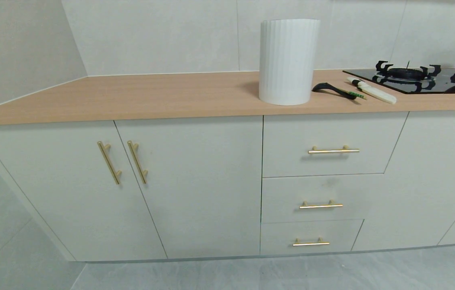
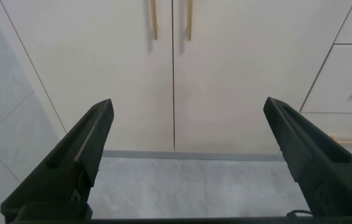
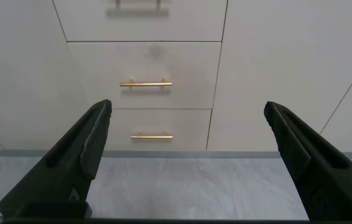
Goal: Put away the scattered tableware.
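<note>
Both grippers wide open & empty; tableware lies on the counter by the white ribbed holder.

Your left gripper and right gripper hang low, well below the holder, facing the cabinet fronts. Jaws are spread full w/ nothing between them, prob. because no pick has begun. The black ladle and white-handled utensil lie flat just beside the holder on its hob side. The holder stands upright and is likely their destination, so you'd need an arm up at counter ht first. The surface is a wood-look countertop, w/ a black glass hob beyond the utensils. Under the holder are three drawers w/ brass handles. Cupboard doors sit below on its other side. There's a pale tiled wall behind and a grey tiled floor.
</note>
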